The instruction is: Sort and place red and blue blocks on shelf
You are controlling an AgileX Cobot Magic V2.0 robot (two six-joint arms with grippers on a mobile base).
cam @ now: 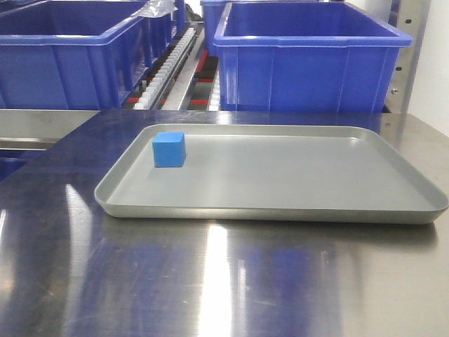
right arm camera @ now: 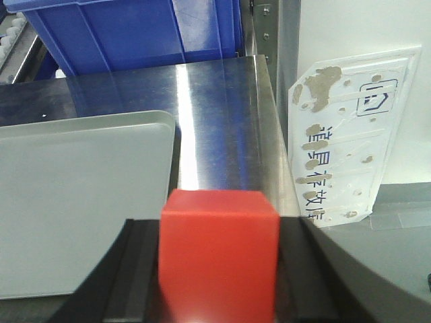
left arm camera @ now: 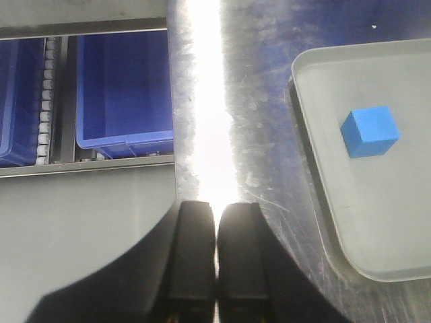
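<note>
The blue block (cam: 168,149) sits in the far left corner of the grey tray (cam: 280,214); the left wrist view shows this blue block (left arm camera: 369,132) to the right of my left gripper. My left gripper (left arm camera: 216,210) hovers over the steel tabletop beside the tray's left edge, shut with nothing between its fingers. The red block (right arm camera: 219,252) is clamped between the black fingers of my right gripper (right arm camera: 219,225), off to the right of the tray's right end. The shelf (cam: 168,67) with white roller tracks stands behind the table. Neither gripper shows in the front view.
Two large blue bins (cam: 309,60) (cam: 70,56) rest on the shelf behind the tray. A perforated upright (cam: 400,63) stands at the back right. The tabletop's right edge (right arm camera: 269,134) drops off next to a white sign (right arm camera: 343,148).
</note>
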